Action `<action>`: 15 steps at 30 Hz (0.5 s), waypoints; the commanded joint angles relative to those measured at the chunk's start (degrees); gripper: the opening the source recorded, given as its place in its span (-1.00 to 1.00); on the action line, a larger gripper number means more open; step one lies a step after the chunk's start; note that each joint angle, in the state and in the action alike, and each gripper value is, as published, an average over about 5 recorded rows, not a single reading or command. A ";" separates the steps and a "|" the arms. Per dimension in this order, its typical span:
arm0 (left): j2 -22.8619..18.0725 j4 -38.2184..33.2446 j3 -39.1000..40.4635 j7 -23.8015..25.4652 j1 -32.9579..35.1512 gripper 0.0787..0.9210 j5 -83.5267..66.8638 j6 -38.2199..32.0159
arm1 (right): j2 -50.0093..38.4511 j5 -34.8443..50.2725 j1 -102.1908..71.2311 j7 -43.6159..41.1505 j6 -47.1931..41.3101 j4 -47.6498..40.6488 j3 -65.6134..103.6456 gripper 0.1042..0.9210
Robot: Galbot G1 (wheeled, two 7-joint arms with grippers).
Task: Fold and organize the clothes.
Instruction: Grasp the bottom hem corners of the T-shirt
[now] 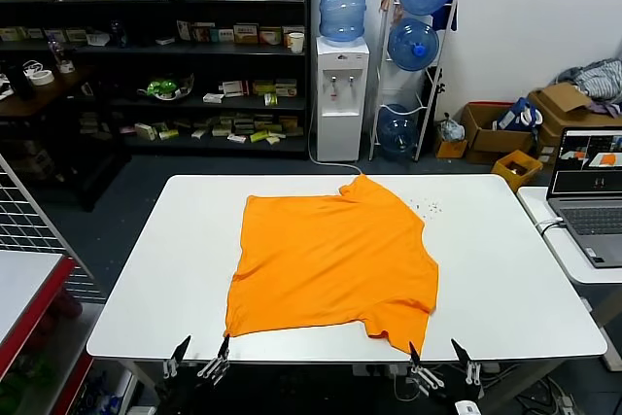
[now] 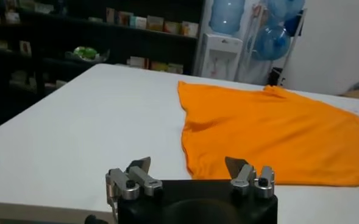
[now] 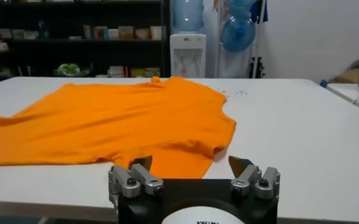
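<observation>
A bright orange T-shirt (image 1: 330,259) lies spread flat on the white table (image 1: 155,269), plain side up, a sleeve near the front right edge. My left gripper (image 1: 197,355) is open and empty at the table's front edge, just before the shirt's near left corner (image 2: 194,161). My right gripper (image 1: 434,355) is open and empty at the front edge, just before the shirt's near right sleeve (image 3: 191,146). In the wrist views the left gripper (image 2: 189,165) and right gripper (image 3: 191,164) hold nothing. No white lettering shows.
A laptop (image 1: 589,191) sits on a side table to the right. A water dispenser (image 1: 342,65), bottle rack (image 1: 416,55) and shelves (image 1: 155,46) stand behind. Cardboard boxes with grey clothes (image 1: 583,85) are at the far right. A wire rack (image 1: 29,230) stands to the left.
</observation>
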 commanded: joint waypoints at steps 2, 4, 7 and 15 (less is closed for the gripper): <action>-0.53 7.93 3.74 -0.94 -9.22 0.77 -0.42 3.25 | -0.07 0.41 7.27 1.23 -4.01 -5.51 -1.63 0.76; -0.79 8.43 4.18 -1.00 -9.25 0.77 -0.18 3.35 | 0.17 0.43 7.49 1.18 -4.22 -6.44 -1.88 0.76; -1.24 9.25 4.78 -1.01 -9.64 0.77 0.37 3.38 | 0.54 0.48 8.14 1.09 -4.61 -7.57 -2.19 0.75; -1.70 10.27 5.74 -1.16 -10.49 0.60 1.93 3.32 | 1.60 0.21 9.31 1.04 -5.12 -9.52 -3.11 0.35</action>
